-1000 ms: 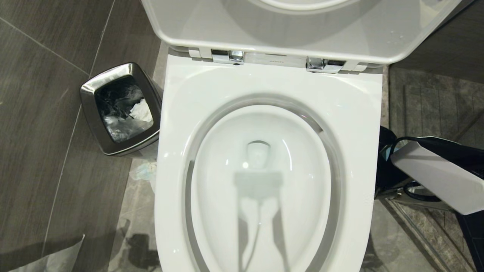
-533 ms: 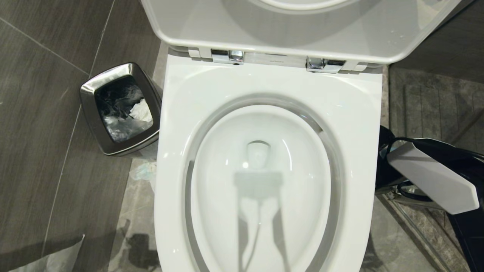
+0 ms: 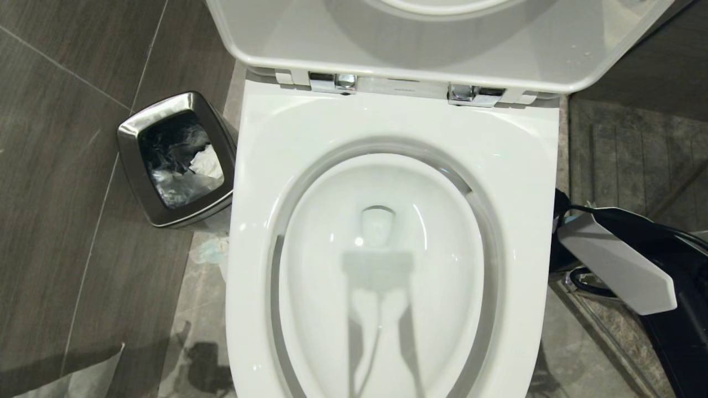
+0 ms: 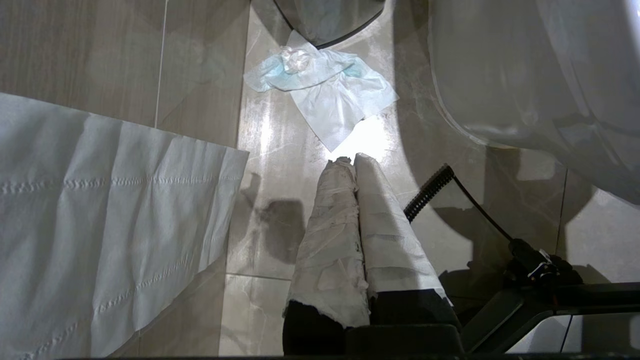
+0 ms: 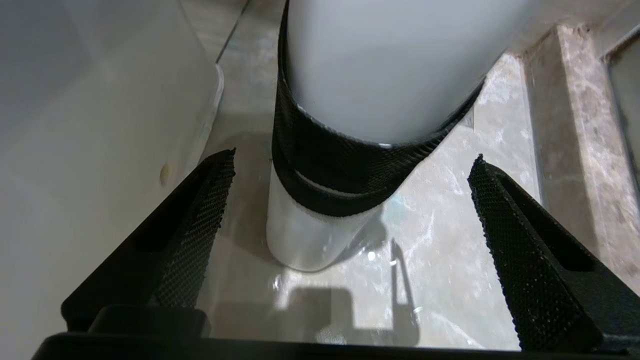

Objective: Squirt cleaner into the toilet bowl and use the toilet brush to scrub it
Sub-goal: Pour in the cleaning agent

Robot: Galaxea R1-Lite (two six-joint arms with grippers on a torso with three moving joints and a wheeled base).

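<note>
Head view shows the toilet bowl [image 3: 387,265] filling the middle, seat and lid raised, its basin clean and free of any teal liquid — so by my judgement the squirting step has not begun. The steel bin [image 3: 176,159] stands on the floor just beside the bowl on the robot's left. On the right, the right arm [image 3: 614,271] reaches down beside the bowl's outer wall; its claw is hidden below the rim from here.

The right wrist view gives the rest. The right gripper [image 5: 350,220] stands wide open, holding nothing, and the cleaner [image 5: 325,210] — a white bottle with a dark knurled band — stands on the floor tiles between the two jaws, close to the bowl's wall. The pads look clear of the bottle on both sides.

The left gripper [image 4: 354,162] is closed, empty, its fingers wrapped in white, parked low over the floor near a crumpled tissue [image 4: 320,85] and a paper sheet [image 4: 100,215].

Risks from here, as I judge them: the bottle sits nearer one jaw, so an uneven close could push it over or slide it against the bowl. The near jaw could scrape the ceramic. A grip on the smooth white part instead of the knurled band might slip when lifted.

The toilet brush is not visible in any view.
</note>
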